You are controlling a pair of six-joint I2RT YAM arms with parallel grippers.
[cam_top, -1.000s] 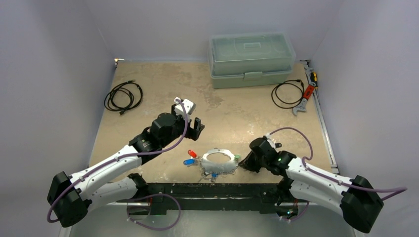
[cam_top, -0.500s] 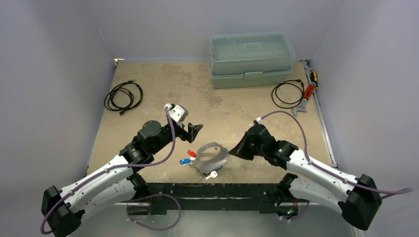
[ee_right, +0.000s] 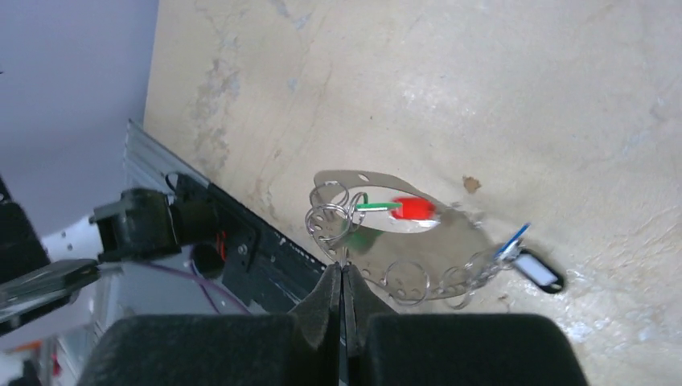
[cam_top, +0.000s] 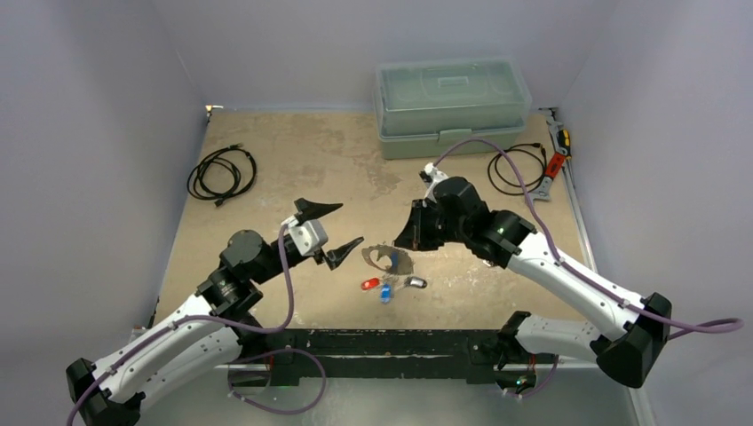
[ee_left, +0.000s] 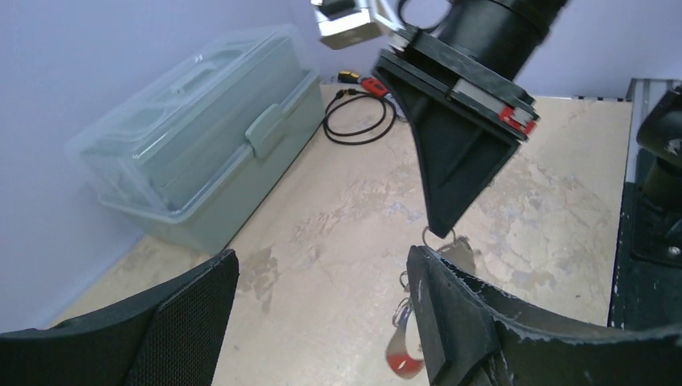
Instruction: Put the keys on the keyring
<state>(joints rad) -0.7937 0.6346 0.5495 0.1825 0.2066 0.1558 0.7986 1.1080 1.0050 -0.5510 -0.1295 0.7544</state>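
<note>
My right gripper [cam_top: 414, 236] is shut on the rim of the keyring [cam_top: 387, 258], a thin grey hoop that it holds up off the table, tilted. The keys hang from its low side: a red one [cam_top: 369, 284], a blue one [cam_top: 385, 294] and a black-tagged one [cam_top: 415, 283]. The right wrist view shows the shut gripper [ee_right: 342, 277] pinching the keyring [ee_right: 338, 176], with the red key [ee_right: 412, 209], a green key [ee_right: 374, 207] and small wire rings along it. My left gripper [cam_top: 333, 229] stands open just left of the ring, with nothing between its fingers [ee_left: 189, 318].
A clear green lidded box [cam_top: 453, 106] stands at the back. One coiled black cable [cam_top: 222, 171] lies at the left, another [cam_top: 517, 169] at the right beside a wrench [cam_top: 552, 169]. A black rail [cam_top: 444, 342] runs along the near edge.
My right gripper has lifted the keyring off the table and carried it back toward the middle, keys dangling. My left arm has risen, its gripper still open.
</note>
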